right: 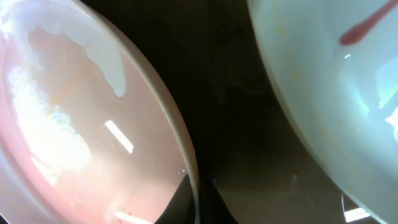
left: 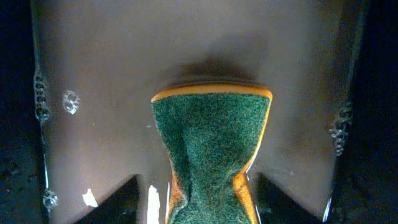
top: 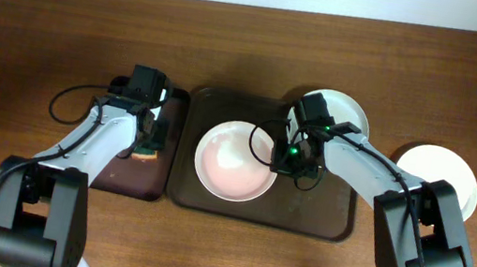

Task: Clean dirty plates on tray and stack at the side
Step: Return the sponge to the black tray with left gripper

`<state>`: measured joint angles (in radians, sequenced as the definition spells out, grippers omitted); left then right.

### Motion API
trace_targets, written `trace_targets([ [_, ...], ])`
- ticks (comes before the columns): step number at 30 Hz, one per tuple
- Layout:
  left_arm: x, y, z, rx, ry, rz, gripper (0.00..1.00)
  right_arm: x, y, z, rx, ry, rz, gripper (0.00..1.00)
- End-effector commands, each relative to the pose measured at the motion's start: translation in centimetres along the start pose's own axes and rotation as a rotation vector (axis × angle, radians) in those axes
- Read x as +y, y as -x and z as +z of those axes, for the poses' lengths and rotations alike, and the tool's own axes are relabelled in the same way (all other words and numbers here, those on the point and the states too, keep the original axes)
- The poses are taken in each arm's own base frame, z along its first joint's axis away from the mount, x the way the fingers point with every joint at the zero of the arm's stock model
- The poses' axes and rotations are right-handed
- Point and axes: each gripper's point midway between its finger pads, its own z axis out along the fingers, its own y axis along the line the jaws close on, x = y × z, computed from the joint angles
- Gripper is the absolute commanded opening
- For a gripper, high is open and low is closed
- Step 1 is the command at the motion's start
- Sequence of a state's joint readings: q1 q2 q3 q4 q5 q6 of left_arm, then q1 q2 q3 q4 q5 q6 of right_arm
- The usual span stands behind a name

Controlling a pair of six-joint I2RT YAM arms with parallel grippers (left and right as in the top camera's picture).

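A white plate [top: 233, 159] with a pinkish wet film lies in the middle of the brown tray [top: 255, 210]. My right gripper [top: 284, 159] is shut on this plate's right rim. In the right wrist view the fingers [right: 198, 200] pinch the rim of that plate [right: 74, 124]. A second plate [top: 348, 110] sits at the tray's back right, partly under my right arm, and shows a red smear in the right wrist view [right: 311, 93]. A third plate [top: 445, 176] rests on the table to the right. My left gripper [top: 150, 142] is half open around a green and orange sponge [left: 211, 143].
A smaller dark tray [top: 127, 179] lies left of the brown tray, under the left gripper; its surface [left: 124, 68] is wet with small bubbles at its sides. The wooden table [top: 44, 38] extends around both trays.
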<state>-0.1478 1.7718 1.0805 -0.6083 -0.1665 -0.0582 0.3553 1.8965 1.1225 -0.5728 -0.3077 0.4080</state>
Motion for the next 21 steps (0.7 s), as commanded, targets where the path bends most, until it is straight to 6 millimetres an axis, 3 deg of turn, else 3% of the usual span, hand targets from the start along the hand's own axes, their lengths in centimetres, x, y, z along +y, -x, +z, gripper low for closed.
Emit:
trace_targets([
  [1,0.5,0.0,0.0,0.002,0.016,0.000,0.74,-0.6,-0.7,0.4,0.016,-0.040,-0.013,0.04],
  [5,0.4,0.3,0.2,-0.009,0.015,-0.002,0.71,-0.6,-0.7,0.4,0.016,-0.039,-0.013,0.04],
  [9,-0.5,-0.3,2.1,0.029,-0.022,-0.001,0.63,-0.6,-0.7,0.4,0.016,-0.039,-0.013,0.04],
  [10,-0.7,-0.2,2.7,0.030,-0.027,-0.001,0.57,-0.6,-0.7,0.4,0.016,-0.039,-0.013,0.04],
  [11,-0.8,0.1,3.0,0.019,-0.028,-0.002,0.43,-0.6,-0.7,0.4,0.016,-0.039,-0.013,0.04],
  [12,-0.8,0.5,3.0,0.002,-0.028,-0.004,0.05,-0.6,-0.8,0.4,0.017,-0.039,-0.013,0.04],
  [13,-0.8,0.9,2.9,-0.011,-0.028,-0.006,0.00,-0.6,-0.8,0.4,0.017,-0.039,-0.013,0.04],
  [16,0.0,2.6,1.3,-0.057,0.006,-0.014,0.00,-0.6,-0.8,0.4,0.017,-0.039,-0.013,0.04],
  [17,0.2,2.9,0.4,-0.065,0.005,-0.015,0.36,-0.6,-0.8,0.4,0.016,-0.039,-0.013,0.04],
  [18,0.2,2.6,-0.1,-0.055,0.005,-0.013,0.53,-0.6,-0.8,0.4,0.016,-0.039,-0.013,0.04],
  [21,0.3,0.4,0.2,0.030,0.009,0.001,0.59,-0.6,-0.8,0.4,0.016,-0.039,-0.013,0.04],
])
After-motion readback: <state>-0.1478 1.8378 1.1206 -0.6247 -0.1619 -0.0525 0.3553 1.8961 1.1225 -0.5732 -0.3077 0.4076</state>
